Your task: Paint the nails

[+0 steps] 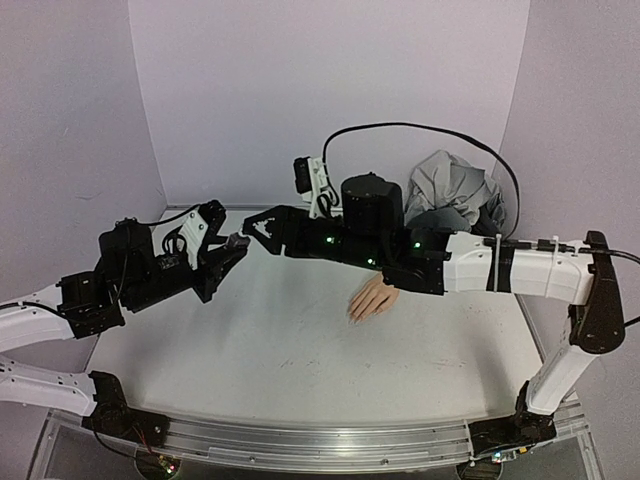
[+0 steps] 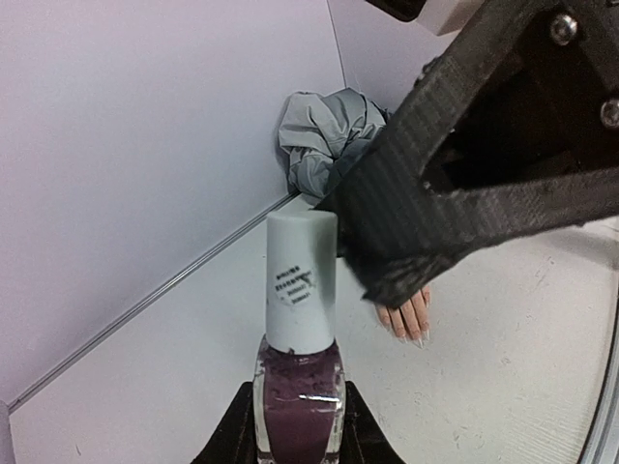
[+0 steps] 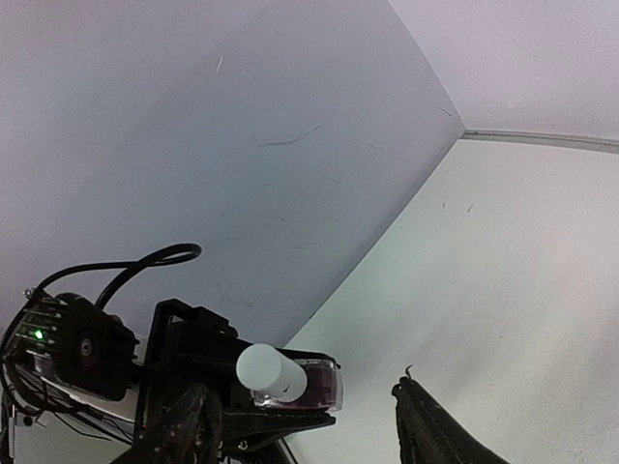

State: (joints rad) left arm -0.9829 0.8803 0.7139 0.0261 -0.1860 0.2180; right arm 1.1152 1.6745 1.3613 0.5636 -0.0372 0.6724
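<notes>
Left gripper [image 1: 234,249] of mine pinches a small glass bottle of maroon polish with a white cap [image 2: 298,396]; my right gripper [image 1: 256,228] is spread beside that cap. Pale nails [image 2: 414,334] on the peach mannequin hand [image 1: 372,298] lie mid-counter, toward the right edge.

Both arms pair white tubular links with black joint housings: left arm [image 1: 35,325] at lower left of the top view, right arm [image 1: 530,270] at right, carrying green lights [image 1: 330,241], black bands [image 1: 497,265] and a black cable [image 1: 420,127] arching above. The right gripper [image 1: 252,230] is black; its finger [image 2: 484,203], upper right in the left wrist view, shows ribbed layering, a triangular cut-out and silver screws [image 2: 564,28].
</notes>
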